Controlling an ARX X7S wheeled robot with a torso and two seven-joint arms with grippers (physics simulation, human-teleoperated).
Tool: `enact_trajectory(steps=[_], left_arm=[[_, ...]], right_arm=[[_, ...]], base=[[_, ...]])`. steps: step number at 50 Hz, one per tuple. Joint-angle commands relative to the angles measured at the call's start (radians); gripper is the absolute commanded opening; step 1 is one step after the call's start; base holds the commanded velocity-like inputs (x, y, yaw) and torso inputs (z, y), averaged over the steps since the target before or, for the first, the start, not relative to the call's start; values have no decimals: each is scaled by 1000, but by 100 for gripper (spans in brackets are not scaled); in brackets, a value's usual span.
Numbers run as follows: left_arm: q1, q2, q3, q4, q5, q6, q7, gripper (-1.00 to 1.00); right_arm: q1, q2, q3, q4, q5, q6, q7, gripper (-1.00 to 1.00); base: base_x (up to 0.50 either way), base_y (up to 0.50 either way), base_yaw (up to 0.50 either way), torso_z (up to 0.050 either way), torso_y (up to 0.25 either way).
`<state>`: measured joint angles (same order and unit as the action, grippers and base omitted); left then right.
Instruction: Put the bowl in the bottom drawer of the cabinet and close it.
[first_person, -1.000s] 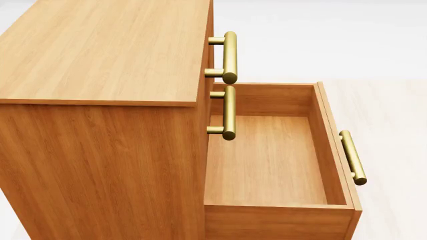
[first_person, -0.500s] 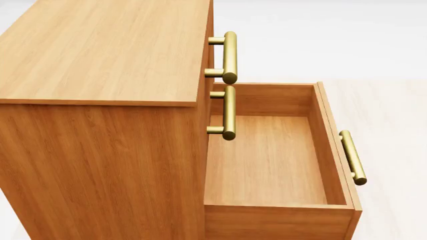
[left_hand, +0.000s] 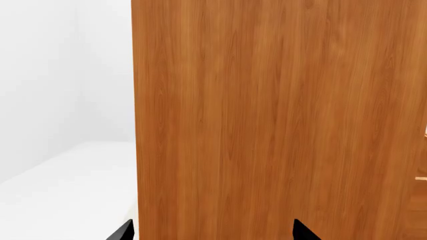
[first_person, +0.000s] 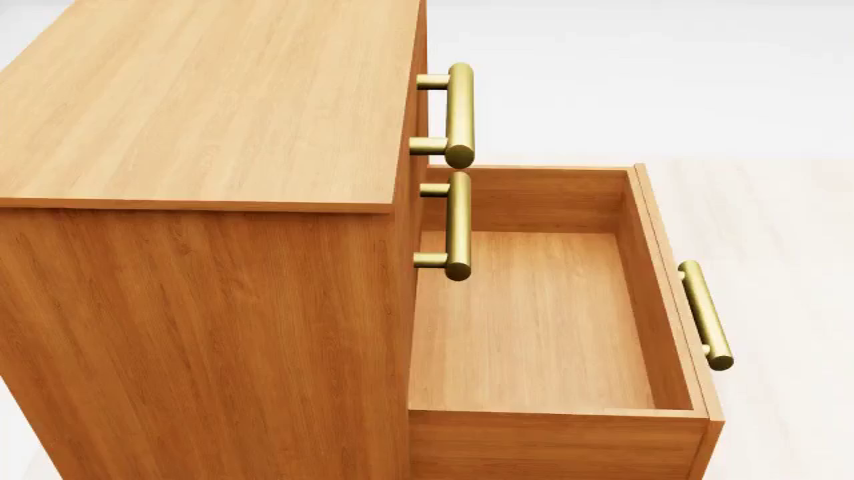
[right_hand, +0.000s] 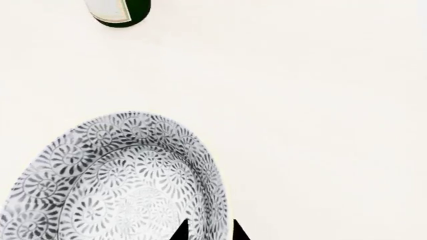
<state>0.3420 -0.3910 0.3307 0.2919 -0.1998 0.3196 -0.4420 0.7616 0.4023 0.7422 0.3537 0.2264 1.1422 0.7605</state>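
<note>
Clearly, what matters now is how the bowl (right_hand: 120, 185) lies against the right hand (right_hand: 208, 231). In the right wrist view the two dark fingertips of this hand sit close together at the bowl's rim, one tip over the patterned inside and the other just outside the edge. So the rim seems to be between them, but I cannot tell if they already press on it. The bowl stands upright on a pale surface, its opening towards the camera. A small green and white object (right_hand: 120, 12) lies well apart from it; I cannot say what it is.

The left hand (left_hand: 213, 232) shows only two dark tips, set wide apart, and they point at the plain side wall of the cabinet (first_person: 200, 300). It holds nothing. My judgement is therefore that the right arm is the nearer one for the bowl and should carry it.

In the head view the bottom drawer (first_person: 534, 330) is pulled out and its inside is bare, with its brass handle (first_person: 705, 315) on the front. The two upper handles (first_person: 458, 165) stick out above its inner end, so a path from above near the drawer's front looks safer to me. No arm and no bowl appears in this view.

Against the earlier head pictures I find no difference: cabinet, drawer and handles stand in the same places.
</note>
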Motion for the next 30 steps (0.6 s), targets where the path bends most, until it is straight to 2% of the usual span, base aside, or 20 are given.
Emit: enact_trajectory(steps=[1, 5, 7, 8, 11, 17, 24, 25, 30], left_arm=[[-3, 7, 5, -44, 4, 39, 6, 100], [5, -16, -1, 52, -8, -40, -14, 100], [-1, 1, 5, -24, 3, 24, 0, 100], [5, -15, 0, 45, -8, -33, -14, 100], [3, -19, -1, 60, -12, -48, -17, 100], [1, -18, 1, 53, -12, -42, -17, 100], [3, -19, 3, 53, -11, -39, -19, 100], [-3, -5, 7, -3, -4, 7, -8, 100], [3, -20, 3, 56, -12, -40, -21, 100]], right_arm=[[-20, -9, -32, -54, 37, -21, -46, -100], [-18, -8, -47, -76, 45, -12, -61, -100], [-32, -33, 2, -120, 76, -66, -86, -100], [-39, -22, -26, -124, 68, -56, -92, -100], [-39, -19, -40, -122, 65, -61, -97, -100], [-58, 1, -119, -167, 48, -115, -136, -100], [-55, 11, -163, -212, 48, -104, -152, -100], [-54, 11, -164, -216, 49, -103, -153, -100], [-48, 22, -202, -254, 43, -102, -161, -100]], base=[[0, 0, 0, 0, 0], [0, 0, 0, 0, 0], [0, 0, 0, 0, 0], [0, 0, 0, -10, 0], [0, 0, 0, 0, 0], [0, 0, 0, 0, 0], [0, 0, 0, 0, 0], [0, 0, 0, 0, 0], [0, 0, 0, 0, 0]])
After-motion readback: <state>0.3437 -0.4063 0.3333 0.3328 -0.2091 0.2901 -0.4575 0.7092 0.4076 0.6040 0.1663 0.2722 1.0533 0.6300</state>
